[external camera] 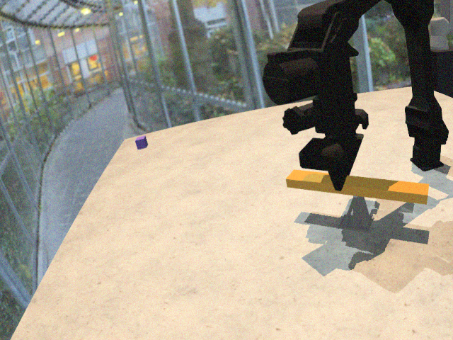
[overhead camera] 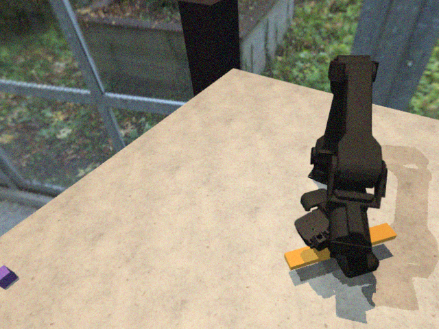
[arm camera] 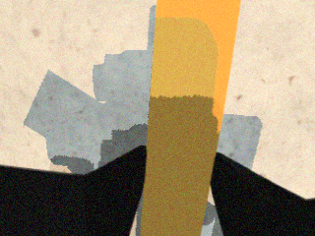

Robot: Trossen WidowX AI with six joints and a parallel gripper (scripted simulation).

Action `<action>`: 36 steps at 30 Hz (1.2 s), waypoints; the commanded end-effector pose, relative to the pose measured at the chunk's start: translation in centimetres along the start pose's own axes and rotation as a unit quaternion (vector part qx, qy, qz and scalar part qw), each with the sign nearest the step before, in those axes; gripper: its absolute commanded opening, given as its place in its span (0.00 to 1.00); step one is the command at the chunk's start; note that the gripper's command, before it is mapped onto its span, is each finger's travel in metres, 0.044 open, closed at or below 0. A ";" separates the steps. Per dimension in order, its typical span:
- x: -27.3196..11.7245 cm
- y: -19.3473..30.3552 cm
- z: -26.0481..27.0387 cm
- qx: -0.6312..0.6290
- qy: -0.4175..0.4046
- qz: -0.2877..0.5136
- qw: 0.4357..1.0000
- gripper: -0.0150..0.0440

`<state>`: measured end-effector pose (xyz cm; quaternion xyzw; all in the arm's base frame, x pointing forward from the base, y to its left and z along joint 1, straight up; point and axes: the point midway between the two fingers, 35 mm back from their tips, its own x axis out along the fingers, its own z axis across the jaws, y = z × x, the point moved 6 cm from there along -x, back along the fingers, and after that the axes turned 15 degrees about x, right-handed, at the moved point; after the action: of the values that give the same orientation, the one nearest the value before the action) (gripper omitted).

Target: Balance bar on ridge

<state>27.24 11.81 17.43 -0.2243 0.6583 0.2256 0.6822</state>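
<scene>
The orange bar (overhead camera: 383,234) (external camera: 409,188) (arm camera: 184,59) is held above the table, looks about level, and its shadow lies apart below it. My gripper (external camera: 340,183) (arm camera: 178,156) is shut on the bar near its middle, one black finger at each side in the wrist view. A dark, narrow-topped ridge (external camera: 359,215) stands under the bar, slightly right of the near finger in the exterior view. Its top meets the bar's lower edge in that view; whether they touch is hidden. In the top view the arm hides the fingertips and the ridge.
A small purple cube (overhead camera: 7,277) (external camera: 141,142) sits on the table (overhead camera: 212,177) (external camera: 182,219), far from the bar, near the table's corner in the exterior view. The arm's base stands behind the bar at the right in the exterior view.
</scene>
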 end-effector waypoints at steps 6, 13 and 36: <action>0.0 0.0 0.0 0.000 0.000 0.000 1.000 0.54; 0.0 0.0 0.0 0.000 0.000 0.000 1.000 0.54; 0.0 0.0 0.0 0.000 0.000 0.000 1.000 0.54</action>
<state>27.24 11.81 17.43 -0.2243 0.6583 0.2256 0.6822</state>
